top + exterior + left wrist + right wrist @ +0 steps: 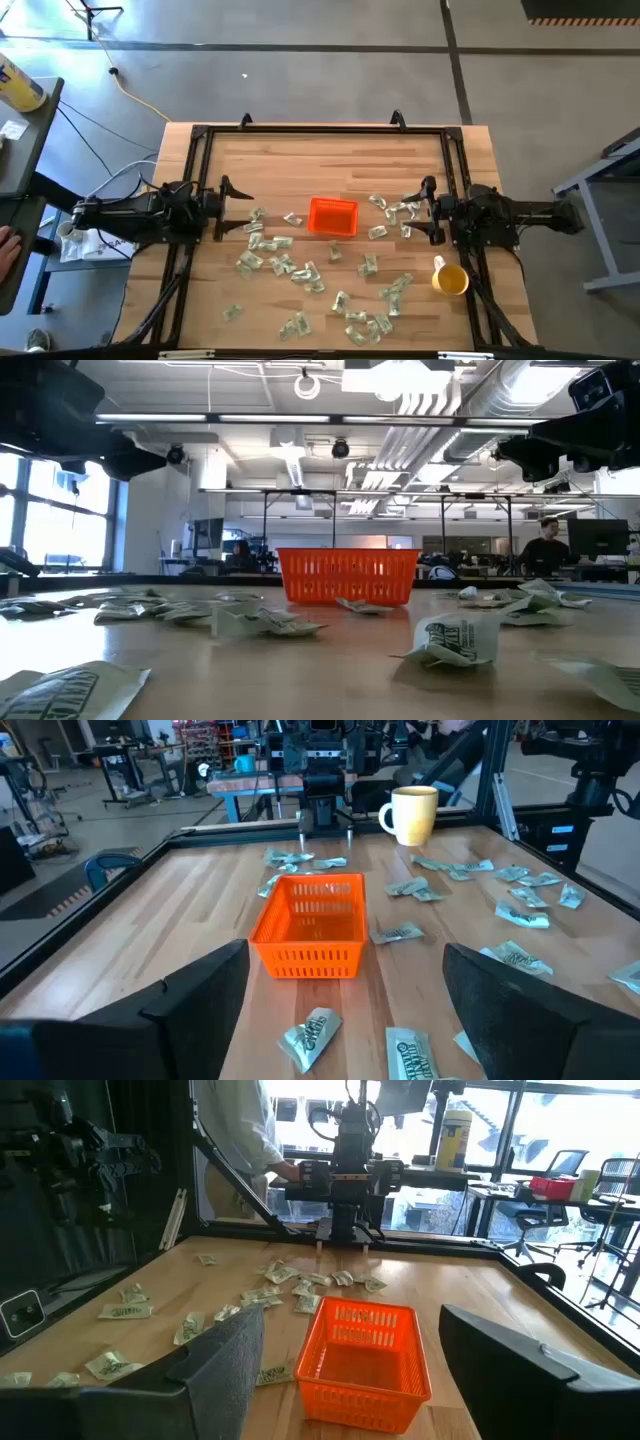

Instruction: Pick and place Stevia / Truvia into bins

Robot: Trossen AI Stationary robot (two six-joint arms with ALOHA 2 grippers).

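From above, the orange bin (333, 216) sits near the middle of the wooden surface (300, 160). Stevia sachets (300, 272) lie scattered around it, most of them on the near half and toward both sides, none visibly inside the bin. The left hand (238, 211) hangs at the left edge with its fingers spread wide and nothing between them. The right hand (420, 212) mirrors it at the right edge, also spread wide and empty, just beside a cluster of sachets. A yellow cup (450, 279) stands near the right arm's base.

At surface height, the bin (347, 576) stands upright in the middle distance, with crumpled sachets (455, 640) lying in front and to both sides.

The left wrist camera looks past two widely parted fingers (205, 985) at the bin (310, 925), with sachets (310, 1038) just before it.

The right wrist camera shows the bin (362, 1352) between its own wide-set fingers (230, 1350), sachets (125, 1311) strewn beyond.
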